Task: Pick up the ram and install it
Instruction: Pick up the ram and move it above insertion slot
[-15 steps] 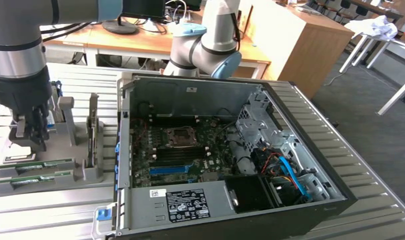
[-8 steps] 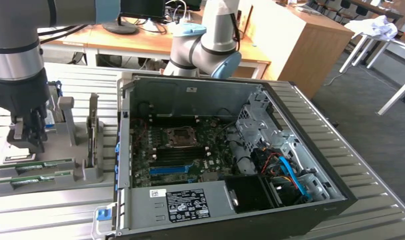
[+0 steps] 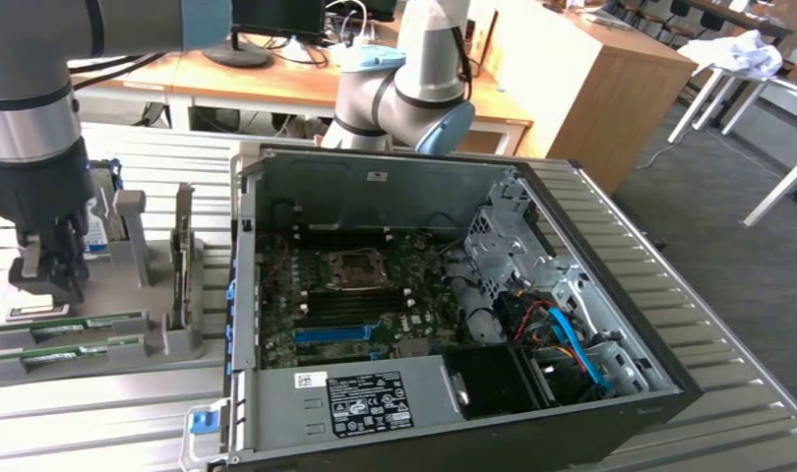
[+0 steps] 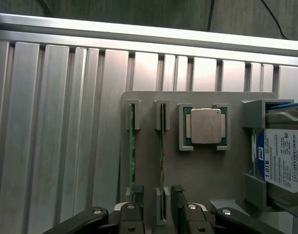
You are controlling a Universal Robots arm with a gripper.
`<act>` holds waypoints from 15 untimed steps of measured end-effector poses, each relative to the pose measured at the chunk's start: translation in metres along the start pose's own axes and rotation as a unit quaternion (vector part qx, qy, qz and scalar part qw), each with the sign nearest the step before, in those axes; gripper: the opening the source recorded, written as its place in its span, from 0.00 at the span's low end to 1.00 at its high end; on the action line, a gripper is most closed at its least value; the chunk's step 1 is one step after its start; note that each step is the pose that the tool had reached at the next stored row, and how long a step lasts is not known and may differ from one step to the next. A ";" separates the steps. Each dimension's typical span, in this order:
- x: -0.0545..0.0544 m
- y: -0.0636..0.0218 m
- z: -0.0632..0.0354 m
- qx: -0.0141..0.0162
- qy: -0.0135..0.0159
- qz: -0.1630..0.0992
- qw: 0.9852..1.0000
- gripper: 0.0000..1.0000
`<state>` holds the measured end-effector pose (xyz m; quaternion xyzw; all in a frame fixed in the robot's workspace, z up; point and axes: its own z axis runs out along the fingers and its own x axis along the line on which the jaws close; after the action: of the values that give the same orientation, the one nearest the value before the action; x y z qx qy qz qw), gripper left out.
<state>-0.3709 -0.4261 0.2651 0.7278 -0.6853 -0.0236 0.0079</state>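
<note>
While its two black fingers stand partly open, the gripper hangs low over a flat grey plastic holder at the left of the exterior view. In line between the fingers is the ram, a long, thin green board standing on its edge in a slot, not held yet. A second green stick stands just beside it. The ram looks light, stiff and easy to break, so I think it is best pinched gently on its two flat sides.

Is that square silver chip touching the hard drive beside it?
Apart. The wrist view shows the chip in its own frame, with a strip of grey holder between it and the hard drive.
</note>
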 end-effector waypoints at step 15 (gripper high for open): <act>0.004 0.0044 0.0071 0.000 0.000 -0.004 1.000 0.36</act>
<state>-0.3753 -0.4305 0.2580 0.7308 -0.6822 -0.0235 0.0080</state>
